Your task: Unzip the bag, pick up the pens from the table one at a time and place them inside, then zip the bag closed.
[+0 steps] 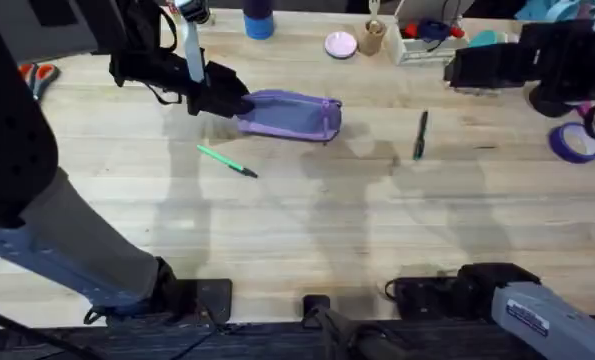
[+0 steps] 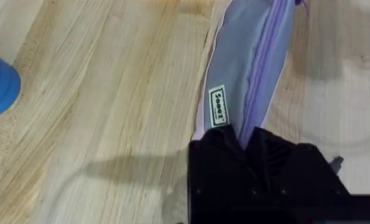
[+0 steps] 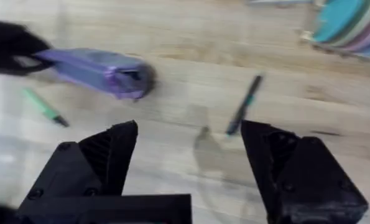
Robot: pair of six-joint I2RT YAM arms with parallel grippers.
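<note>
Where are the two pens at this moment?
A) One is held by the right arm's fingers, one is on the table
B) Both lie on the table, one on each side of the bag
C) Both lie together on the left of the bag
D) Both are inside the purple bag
B: the green pen lies on the table in front of the bag toward the left, and the dark pen lies apart to its right.

This looks like a robotics lab or maker-style workroom. Two robot arms are bolted at the near edge of a pale plank table, with cables trailing by their bases. Along the far edge sits desk clutter: a blue bottle, a roll of purple tape, orange-handled scissors, and a tray of small supplies.
</note>
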